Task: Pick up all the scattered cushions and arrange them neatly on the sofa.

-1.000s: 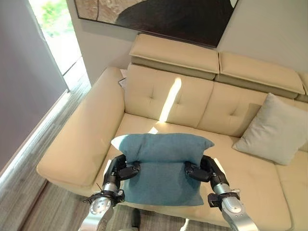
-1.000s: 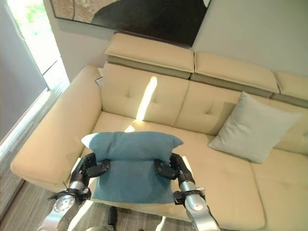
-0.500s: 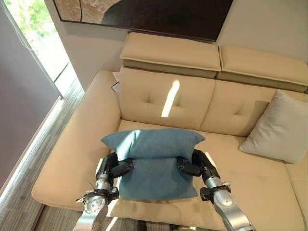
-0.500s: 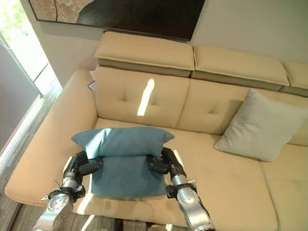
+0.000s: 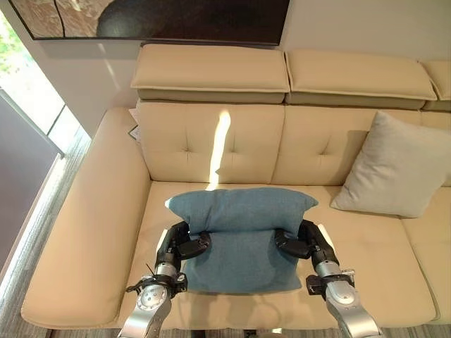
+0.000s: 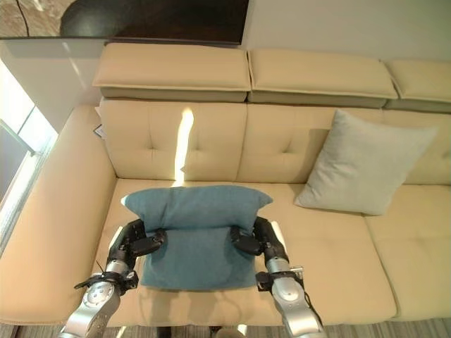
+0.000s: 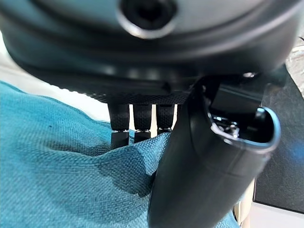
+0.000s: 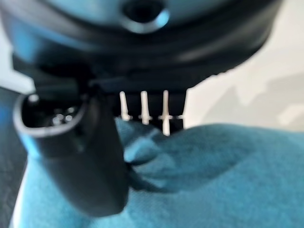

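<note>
The left hand [image 5: 180,248] pinches one short edge of a teal cushion [image 5: 241,236], thumb in front and fingers [image 7: 134,124] curled behind the fabric, and the right hand [image 5: 304,246] pinches the opposite edge the same way. The cushion hangs between them, its long axis running from hand to hand, over the seat of the cream sofa [image 5: 84,225]. Beyond the fingers stands the sofa's tufted backrest [image 5: 211,144], and away to the right a pale grey cushion [image 5: 391,169] leans against it.

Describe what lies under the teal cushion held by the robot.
Under the teal cushion lies the beige sofa seat, lit by a sun stripe behind. The patch directly beneath is covered. Left hand and right hand pinch its sides.
</note>
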